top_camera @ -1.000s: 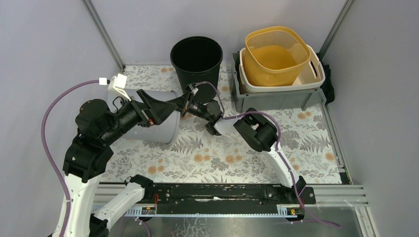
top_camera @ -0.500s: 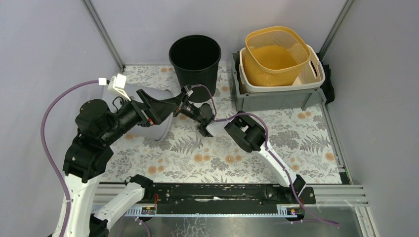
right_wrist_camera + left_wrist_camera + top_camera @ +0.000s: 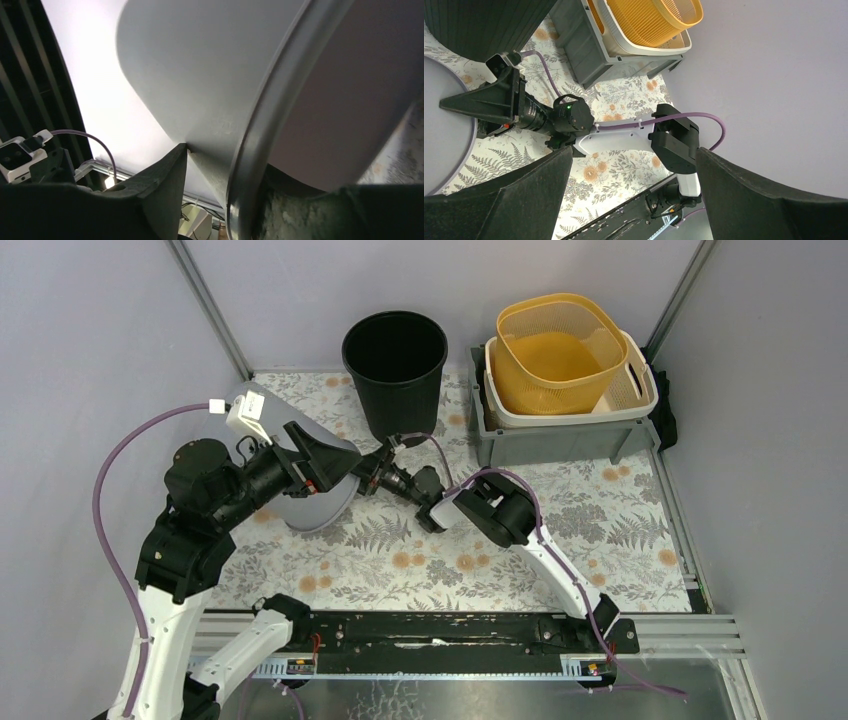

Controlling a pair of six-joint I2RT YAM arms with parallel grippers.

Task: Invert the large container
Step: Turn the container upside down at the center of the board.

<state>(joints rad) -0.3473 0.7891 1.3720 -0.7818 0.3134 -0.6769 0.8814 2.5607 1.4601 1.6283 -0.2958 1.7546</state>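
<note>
The large grey container (image 3: 318, 510) is resting tilted at about 9 o'clock on the flowered table (image 3: 450, 560). The left gripper (image 3: 340, 468) is hovering over it, jaws spread wide and gripping nothing. The right gripper (image 3: 362, 475) is straddling the container's rim from 3 o'clock; whether it is clamping cannot be told. A black bin (image 3: 395, 360) is standing at 12 o'clock, a yellow basket (image 3: 555, 350) at 2 o'clock.

The large grey round plastic container (image 3: 315, 508) lies tipped on the left of the floral-patterned table mat (image 3: 500, 560), with the left gripper (image 3: 335, 462) over it and the right gripper (image 3: 368, 477) at its right edge. Behind it stands a black plastic bucket (image 3: 395, 360). Right of the bucket, a grey plastic crate (image 3: 560, 445) holds a white plastic basket (image 3: 640, 390), and a yellow mesh basket (image 3: 555, 350) sits nested inside that.
</note>
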